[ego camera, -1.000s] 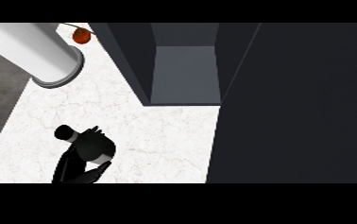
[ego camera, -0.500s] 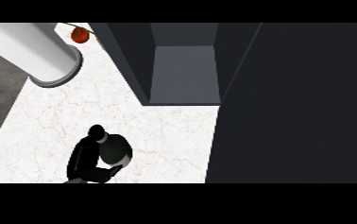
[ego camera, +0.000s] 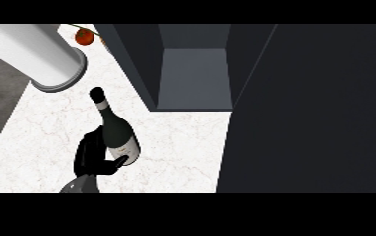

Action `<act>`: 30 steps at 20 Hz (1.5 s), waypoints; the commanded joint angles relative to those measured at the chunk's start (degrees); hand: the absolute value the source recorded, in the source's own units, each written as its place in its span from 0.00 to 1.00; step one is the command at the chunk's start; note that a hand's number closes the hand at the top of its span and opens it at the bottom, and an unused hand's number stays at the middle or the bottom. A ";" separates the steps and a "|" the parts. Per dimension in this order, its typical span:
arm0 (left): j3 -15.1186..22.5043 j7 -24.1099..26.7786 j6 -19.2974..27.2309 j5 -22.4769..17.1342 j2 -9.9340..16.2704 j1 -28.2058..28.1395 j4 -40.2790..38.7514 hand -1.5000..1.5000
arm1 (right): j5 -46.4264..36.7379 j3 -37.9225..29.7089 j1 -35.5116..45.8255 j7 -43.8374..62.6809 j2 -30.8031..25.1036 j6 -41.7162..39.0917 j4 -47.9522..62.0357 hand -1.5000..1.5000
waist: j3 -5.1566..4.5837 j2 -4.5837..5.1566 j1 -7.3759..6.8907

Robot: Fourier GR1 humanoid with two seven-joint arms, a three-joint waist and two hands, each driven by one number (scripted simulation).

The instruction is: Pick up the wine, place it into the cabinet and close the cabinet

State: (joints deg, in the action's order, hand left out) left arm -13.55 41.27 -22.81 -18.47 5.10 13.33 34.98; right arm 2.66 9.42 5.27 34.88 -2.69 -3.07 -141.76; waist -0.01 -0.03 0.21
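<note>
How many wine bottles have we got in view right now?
1. The wine bottle is held in the left hand above the counter, neck pointing up-left, left of the open cabinet. The dark cabinet door at right may hide others.

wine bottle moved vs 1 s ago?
Yes. The wine bottle, gripped by the left hand, now shows further right, nearer the open cabinet.

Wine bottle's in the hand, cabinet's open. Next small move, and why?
Probably carry the wine bottle up and to the right, toward the open cabinet. The left robot hand is curled round the bottle's lower body, neck pointing up-left, and it sits over the marble counter, left of and below the cabinet's opening. The shelf inside looks unoccupied; the dark door stands open at right.
</note>
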 commanded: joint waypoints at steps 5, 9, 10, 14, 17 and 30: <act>-1.05 -3.21 -2.50 -4.30 0.94 0.69 3.79 1.00 | 3.42 -1.23 -1.59 2.52 0.11 -0.48 -4.81 0.00 | 0.02 -0.08 -0.15; 1.79 -4.90 1.66 -3.18 -2.65 0.59 7.83 1.00 | 8.20 -7.58 1.05 0.31 -1.71 -2.84 -0.70 0.00 | 0.04 -0.05 -0.26; 1.61 -5.45 0.10 -2.95 -0.22 1.36 7.13 1.00 | 3.49 -1.34 -1.77 -0.26 0.54 -2.16 -2.23 0.00 | 0.02 -0.05 -0.15; 9.92 -7.91 6.59 -3.25 -4.97 -1.99 17.01 1.00 | 3.04 -3.41 5.16 2.71 0.77 0.46 1.34 0.00 | 0.02 -0.10 -0.45; 18.55 -11.77 12.27 -7.42 -5.04 -8.47 27.96 1.00 | 1.00 0.04 -1.02 0.45 1.39 -0.73 -1.94 0.00 | 0.05 -0.24 -0.47; 36.86 -14.19 34.50 -18.15 -5.10 -5.35 34.39 1.00 | 4.45 -4.70 1.10 -3.32 0.56 -3.40 3.71 0.00 | 0.00 0.05 -0.01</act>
State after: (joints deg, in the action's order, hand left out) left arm 17.70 25.99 4.72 -32.70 0.05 5.57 70.12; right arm 5.35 4.93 5.11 33.61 -2.62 -6.00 -140.22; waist 0.01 -0.06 0.17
